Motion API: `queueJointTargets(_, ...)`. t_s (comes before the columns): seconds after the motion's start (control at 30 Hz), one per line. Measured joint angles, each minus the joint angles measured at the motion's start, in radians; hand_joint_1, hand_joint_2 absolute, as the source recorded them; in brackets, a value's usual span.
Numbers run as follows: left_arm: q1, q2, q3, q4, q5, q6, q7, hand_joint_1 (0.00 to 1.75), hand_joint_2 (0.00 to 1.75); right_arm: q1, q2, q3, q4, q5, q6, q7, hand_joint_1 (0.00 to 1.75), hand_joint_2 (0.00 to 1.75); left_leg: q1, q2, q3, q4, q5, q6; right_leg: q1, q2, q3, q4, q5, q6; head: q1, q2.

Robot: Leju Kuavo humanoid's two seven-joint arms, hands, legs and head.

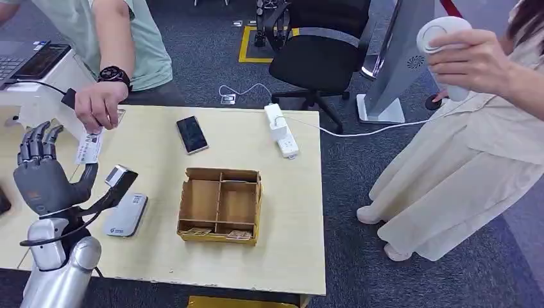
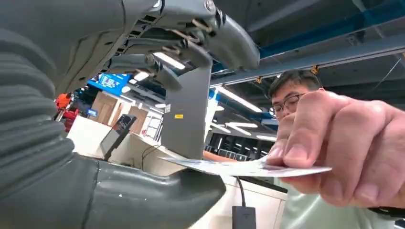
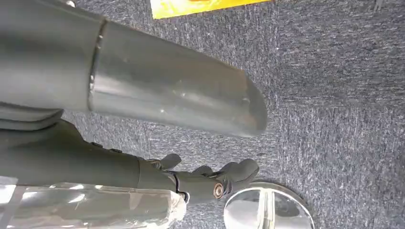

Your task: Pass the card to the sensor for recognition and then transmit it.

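A person's hand [image 1: 96, 106] holds the card [image 1: 88, 147] out to the robot's left hand [image 1: 40, 176], so the step in hand looks like taking the card before it goes to the sensor.

To do this well, the thumb and fingers should close on the card's free end, away from the person's grip, and hold it flat and firm before the person lets go. Closing too near the person's fingertips risks pinching them; closing too lightly risks the card slipping when the arm swings away.

The left hand is raised, palm towards the card, fingers [image 1: 38, 142] spread and slanting upwards, thumb out to the side. In the left wrist view the card [image 2: 248, 168] lies between the thumb [image 2: 157, 195] below and the fingers [image 2: 191, 38] above, its near edge just over the thumb; whether it touches the thumb I cannot tell. The fingers stand well apart from it, so the hand holds nothing yet.

The right hand [image 3: 210, 179] hangs over the carpet, fingers loosely curled, holding nothing.
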State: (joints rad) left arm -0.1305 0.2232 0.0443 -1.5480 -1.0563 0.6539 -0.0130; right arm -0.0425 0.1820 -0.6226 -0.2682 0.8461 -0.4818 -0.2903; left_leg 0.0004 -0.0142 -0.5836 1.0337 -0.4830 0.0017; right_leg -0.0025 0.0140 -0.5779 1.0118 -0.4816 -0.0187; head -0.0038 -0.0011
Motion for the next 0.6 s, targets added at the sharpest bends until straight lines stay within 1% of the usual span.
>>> queueJointTargets(0.13, 0.005, 0.000, 0.000, 0.000, 0.015, -0.005, -0.015, 1.75, 1.75, 0.000, 0.000, -0.002, 0.000, 0.001, 0.000, 0.000, 0.00, 0.00, 0.000, 0.000, 0.000, 0.000, 0.000, 0.000, 0.000, 0.000, 0.000, 0.000, 0.000, 0.000, 0.000, 0.000)
queueJointTargets(0.5, 0.006, 0.000, 0.000, -0.001, 0.034, -0.006, -0.018, 1.75, 1.75, 0.000, -0.001, -0.003, 0.000, 0.008, 0.000, -0.002, 0.00, 0.00, 0.000, 0.000, 0.000, 0.000, 0.000, 0.000, 0.000, 0.000, 0.000, 0.000, 0.000, 0.000, 0.000, 0.000)
queueJointTargets(0.6, 0.006, 0.000, 0.000, -0.001, 0.037, -0.007, -0.027, 1.75, 1.75, 0.000, -0.002, -0.004, 0.000, 0.008, 0.000, -0.002, 0.00, 0.00, 0.000, 0.000, 0.000, 0.000, 0.000, 0.000, 0.000, 0.000, 0.000, 0.000, 0.000, 0.000, 0.000, 0.000)
